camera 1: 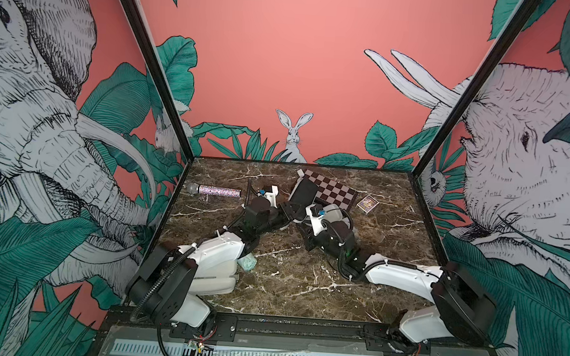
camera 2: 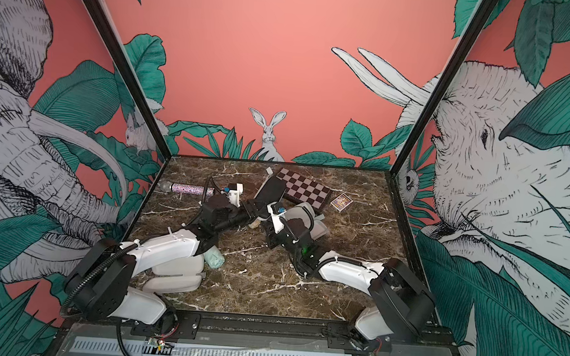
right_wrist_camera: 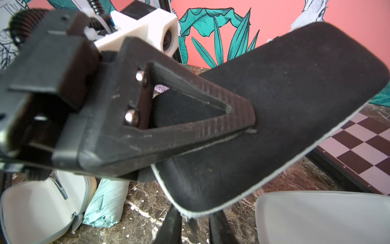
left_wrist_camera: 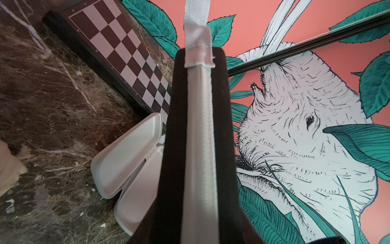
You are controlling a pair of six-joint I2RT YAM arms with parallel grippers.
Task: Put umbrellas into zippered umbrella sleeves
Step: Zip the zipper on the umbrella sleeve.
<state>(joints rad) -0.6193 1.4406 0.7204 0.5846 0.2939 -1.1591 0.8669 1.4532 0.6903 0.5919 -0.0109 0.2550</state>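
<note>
The black oblong hard-shell zippered umbrella sleeve (right_wrist_camera: 295, 101) is held at a slant over the middle of the dark marble bench (camera 1: 290, 287), near the chequered folding chessboard box (camera 1: 335, 190). The left claw (right_wrist_camera: 242, 120) is clamped across its two flat faces near one end. The right claw (right_wrist_camera: 195, 217) stands at the sleeve's lower rim with its jaws narrowly apart; whether it has nipped the zip edge I cannot tell. The shell looks stiff and light, so a flat-face grip should hold without crushing it, though the matte skin may let it pivot. The grey zip tape (left_wrist_camera: 200, 137) and grey loop (left_wrist_camera: 195, 21) are soft, and are the likely places for a fine pinch. The pale mint green folded umbrella (right_wrist_camera: 105, 202) sits on the bench just beside an open pale-lined clamshell sleeve (right_wrist_camera: 35, 207). Its crinkled fabric will give, so it is best taken around the middle.
</note>
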